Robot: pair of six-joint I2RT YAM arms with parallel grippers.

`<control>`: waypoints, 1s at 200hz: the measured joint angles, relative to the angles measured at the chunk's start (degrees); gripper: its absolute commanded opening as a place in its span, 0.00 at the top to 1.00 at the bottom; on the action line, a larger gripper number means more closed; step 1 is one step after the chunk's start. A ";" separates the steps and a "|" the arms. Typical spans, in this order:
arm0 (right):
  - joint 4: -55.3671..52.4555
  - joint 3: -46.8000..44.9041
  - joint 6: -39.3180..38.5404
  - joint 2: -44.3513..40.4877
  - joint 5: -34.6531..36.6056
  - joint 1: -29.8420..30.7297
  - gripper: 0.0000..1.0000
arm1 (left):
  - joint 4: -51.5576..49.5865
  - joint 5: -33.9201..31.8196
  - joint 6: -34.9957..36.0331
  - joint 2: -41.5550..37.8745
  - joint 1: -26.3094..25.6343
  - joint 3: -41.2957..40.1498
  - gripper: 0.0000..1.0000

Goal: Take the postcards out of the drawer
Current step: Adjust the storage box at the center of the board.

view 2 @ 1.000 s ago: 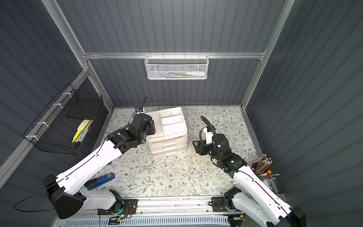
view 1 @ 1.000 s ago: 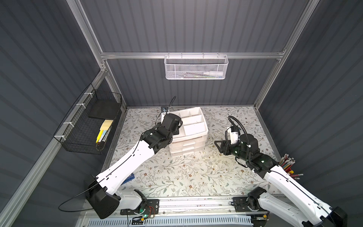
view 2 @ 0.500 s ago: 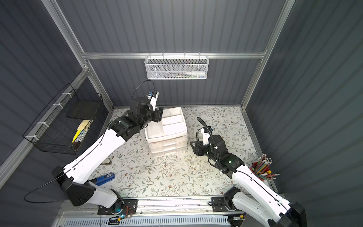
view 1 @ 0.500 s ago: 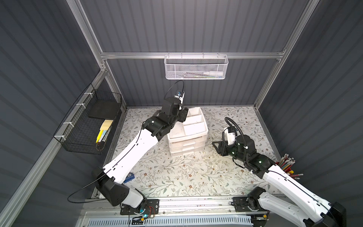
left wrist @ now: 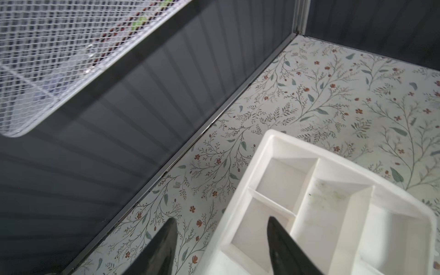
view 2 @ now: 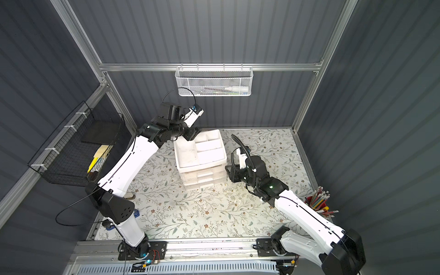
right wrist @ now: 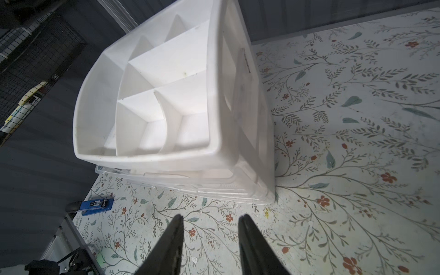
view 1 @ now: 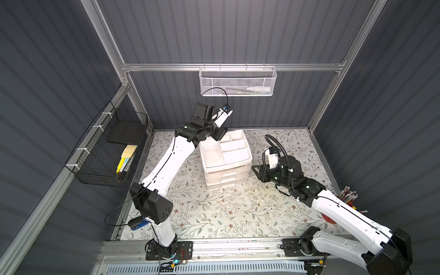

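Two grippers hold their jaws apart and empty: the left gripper (left wrist: 221, 219) hangs over the back left corner of the white drawer unit (view 1: 212, 154) near the bench's (view 1: 214, 214) back edge, the right gripper (right wrist: 212, 215) sits low just beside its right side, and the postcards cannot be seen.

Counting as we go: two arms, the left arm (view 1: 166, 162) and the right arm (view 1: 340, 212). Two grippers, the left gripper (left wrist: 221, 219) and the right gripper (right wrist: 211, 215), each with two dark fingers (left wrist: 164, 247). One white drawer unit (view 1: 228, 184), and I make it three drawers (view 2: 202, 177) stacked under one divided top tray (view 1: 212, 154). Two wall baskets: one white mesh basket (view 1: 237, 82), one black wire basket (view 1: 107, 147). One red pencil cup (view 2: 317, 204), its pencils too small and crowded to count. One blue stapler (right wrist: 96, 206)
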 measured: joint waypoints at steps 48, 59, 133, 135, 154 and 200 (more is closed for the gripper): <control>0.85 3.10 -1.03 5.49 1.36 0.09 0.64 | -4.92 2.03 4.07 2.78 1.16 1.90 0.38; 0.87 3.65 -1.22 6.51 1.81 0.09 0.64 | -5.51 2.16 4.61 3.13 1.51 2.12 0.38; 0.87 7.02 -1.90 11.93 3.89 0.09 0.64 | -8.50 4.76 7.04 7.67 3.54 8.26 0.38; 0.87 7.06 -1.90 11.96 3.93 0.09 0.64 | -8.57 4.81 7.04 7.82 3.54 8.41 0.38; 0.92 7.17 -2.40 12.22 4.37 0.09 0.64 | -9.88 5.46 7.43 9.88 3.63 10.67 0.38; 0.92 8.37 -2.97 13.14 5.35 -0.09 0.63 | -11.80 5.64 7.69 13.29 4.37 12.74 0.38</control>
